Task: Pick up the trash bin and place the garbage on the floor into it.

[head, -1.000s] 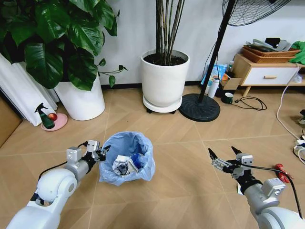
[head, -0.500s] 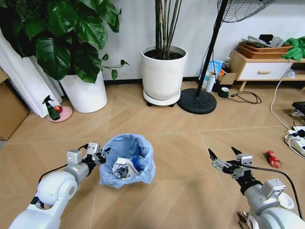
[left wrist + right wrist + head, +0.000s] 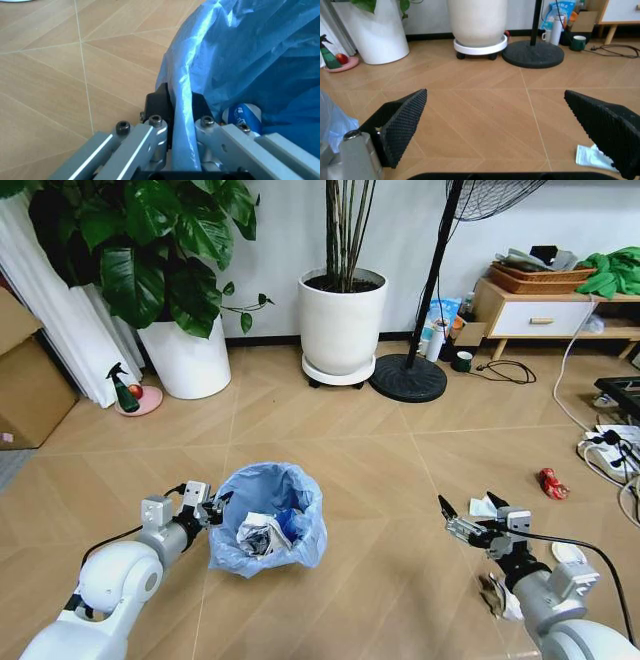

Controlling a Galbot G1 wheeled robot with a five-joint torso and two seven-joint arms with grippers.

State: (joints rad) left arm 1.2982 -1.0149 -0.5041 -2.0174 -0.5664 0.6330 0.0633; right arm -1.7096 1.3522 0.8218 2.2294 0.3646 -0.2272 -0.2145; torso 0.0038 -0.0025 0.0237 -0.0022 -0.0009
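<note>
Down at my left side, my left gripper (image 3: 211,506) was clamped on the rim of the trash bin (image 3: 267,518), keeping it carried beside me above the floor (image 3: 330,430). My right gripper (image 3: 466,514) hung spread wide, empty, near the garbage (image 3: 551,483) lying ahead.

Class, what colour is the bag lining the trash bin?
Light blue; the bag in the trash bin shows best in the head view.

More floor litter (image 3: 551,483) and white scraps (image 3: 484,506) newly in view.
</note>
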